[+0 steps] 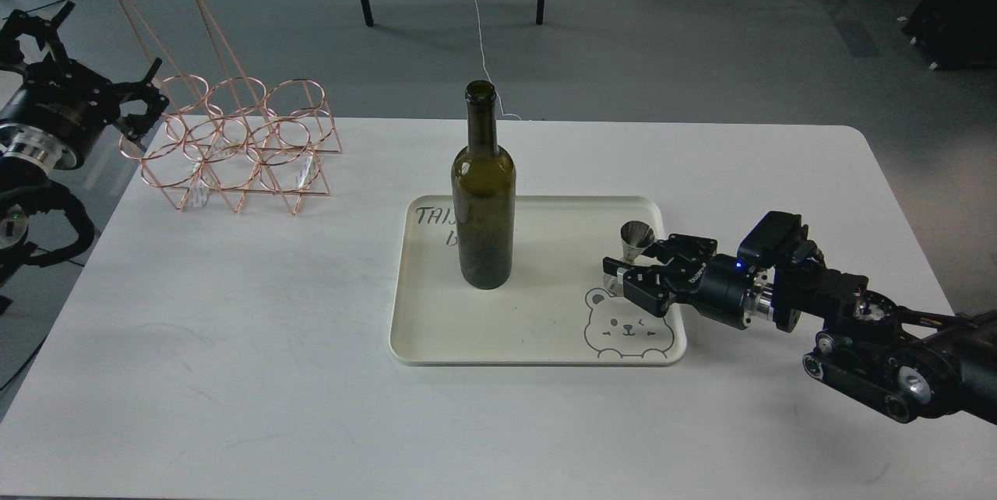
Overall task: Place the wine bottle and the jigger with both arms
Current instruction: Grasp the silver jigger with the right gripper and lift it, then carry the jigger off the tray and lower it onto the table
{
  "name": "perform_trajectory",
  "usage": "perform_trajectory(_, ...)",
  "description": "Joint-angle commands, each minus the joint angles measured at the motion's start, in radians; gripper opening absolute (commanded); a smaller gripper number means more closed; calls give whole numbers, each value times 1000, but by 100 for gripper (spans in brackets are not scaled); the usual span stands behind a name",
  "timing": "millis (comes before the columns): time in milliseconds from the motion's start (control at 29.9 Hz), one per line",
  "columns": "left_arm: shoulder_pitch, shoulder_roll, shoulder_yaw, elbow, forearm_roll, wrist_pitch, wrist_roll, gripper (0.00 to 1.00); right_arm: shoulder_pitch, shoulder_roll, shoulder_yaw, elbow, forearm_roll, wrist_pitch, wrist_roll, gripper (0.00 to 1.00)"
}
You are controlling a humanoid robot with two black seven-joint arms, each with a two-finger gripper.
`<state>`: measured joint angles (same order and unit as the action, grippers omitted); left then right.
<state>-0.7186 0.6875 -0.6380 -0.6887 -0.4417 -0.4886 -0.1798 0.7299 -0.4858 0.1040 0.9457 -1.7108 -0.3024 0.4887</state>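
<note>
Jigger at the right claw, bottle standing on the tray

Fingers of the right gripper (623,276) reach in low over the near right part of the tray (436,344), and the jigger (635,240) stands between them. Its waist is hidden behind the near finger, so I cannot tell whether the claw is clamped on it, merely touching it, or parted just around it. The jigger looks upright, on the tray's right side.

Further out to the left of that claw, well apart from it, the wine bottle (484,196) stands upright near the tray's middle, with nothing holding it. Beyond the bottle, at the table's (234,375) far left, sits a copper wire rack (234,146). The left gripper (132,107) hangs beside that rack, off the table's edge, far from the bottle; its fingers appear spread apart and hold nothing.

By my judgement the jigger step is in hand: either the grasp or the release at the tray. Any next move calls for a level, slow motion of the right claw, since the small cup could tip easily.
</note>
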Motion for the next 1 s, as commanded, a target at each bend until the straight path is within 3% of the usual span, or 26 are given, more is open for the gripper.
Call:
perform_trajectory(0, 1, 3, 1, 0, 0, 0, -7, 98, 3, 3, -4, -1, 0, -1, 0, 58)
perform_trajectory(100, 1, 1, 0, 0, 0, 0, -7, 98, 3, -2, -4, -1, 0, -1, 0, 51)
perform_trajectory(234, 1, 1, 1, 0, 0, 0, -7, 98, 5, -16, -6, -1, -1, -1, 0, 28)
perform_trajectory(435, -1, 3, 0, 0, 0, 0, -7, 98, 5, -45, -4, 5, -1, -23, 0, 7)
perform_trajectory(969, -2, 12, -2, 0, 0, 0, -7, 98, -39, -310, 94, 91, 20, -153, 0, 5)
